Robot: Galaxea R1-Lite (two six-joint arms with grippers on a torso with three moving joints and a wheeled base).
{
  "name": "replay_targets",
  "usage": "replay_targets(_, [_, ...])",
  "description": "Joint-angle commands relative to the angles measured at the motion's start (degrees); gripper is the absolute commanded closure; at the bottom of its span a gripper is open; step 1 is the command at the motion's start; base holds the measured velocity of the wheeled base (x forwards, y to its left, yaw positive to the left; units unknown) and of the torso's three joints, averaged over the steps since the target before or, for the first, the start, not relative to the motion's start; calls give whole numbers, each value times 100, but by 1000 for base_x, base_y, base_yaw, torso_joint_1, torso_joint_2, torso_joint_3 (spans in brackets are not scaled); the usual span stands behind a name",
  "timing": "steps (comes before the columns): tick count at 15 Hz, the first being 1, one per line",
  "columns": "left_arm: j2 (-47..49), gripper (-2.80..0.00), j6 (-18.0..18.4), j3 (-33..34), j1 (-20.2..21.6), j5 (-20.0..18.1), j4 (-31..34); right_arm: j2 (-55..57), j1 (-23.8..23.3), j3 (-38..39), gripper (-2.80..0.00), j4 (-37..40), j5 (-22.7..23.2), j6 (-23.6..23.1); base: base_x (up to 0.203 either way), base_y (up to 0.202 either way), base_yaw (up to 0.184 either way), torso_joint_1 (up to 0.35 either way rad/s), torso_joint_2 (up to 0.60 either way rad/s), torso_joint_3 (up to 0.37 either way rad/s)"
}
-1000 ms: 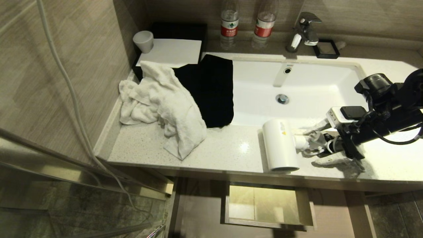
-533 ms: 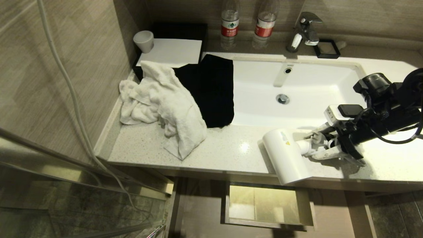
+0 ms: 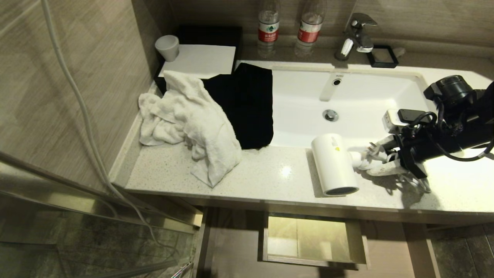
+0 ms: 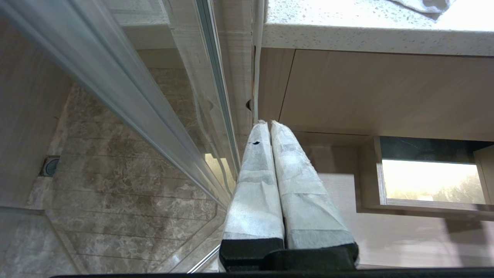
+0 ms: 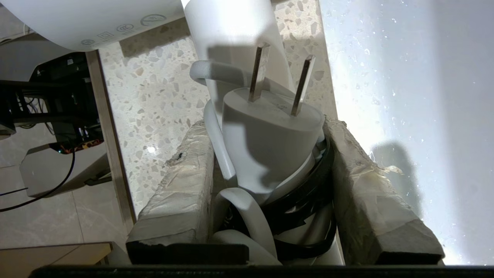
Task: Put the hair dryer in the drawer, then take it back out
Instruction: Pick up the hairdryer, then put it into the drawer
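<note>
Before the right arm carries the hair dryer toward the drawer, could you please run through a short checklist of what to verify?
1. Right gripper closed around the hair dryer at the handle end, with plug and coiled cord between its fingers: ok.
2. Plug and cord gathered in the grip: ok, though one loop hangs below the gripper.
3. Dryer clear of the counter: cannot tell.
4. Drawer open below the counter edge: ok.
5. Drawer interior free of things: ok.
6. Left gripper shut, parked low beside the cabinet, out of the way: ok.
</note>
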Motion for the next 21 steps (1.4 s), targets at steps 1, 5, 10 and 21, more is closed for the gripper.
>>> replay_targets(1, [-9, 0, 0, 9, 0, 1, -1, -243, 2, 60, 0, 18, 46, -15, 0, 0, 0, 0, 0, 0])
replay_targets(5, [-9, 0, 0, 0, 0, 1, -1, -519, 2, 291, 0, 26, 54, 28, 0, 0, 0, 0, 0, 0])
replay_targets(10, [0, 0, 0, 7, 0, 1, -1, -987, 10, 836, 0, 68, 55, 62, 0, 0, 0, 0, 0, 0])
replay_targets(21, [-9, 0, 0, 3, 0, 1, -1, -1795, 11, 1486, 0, 82, 63, 68, 0, 0, 0, -140, 100, -41])
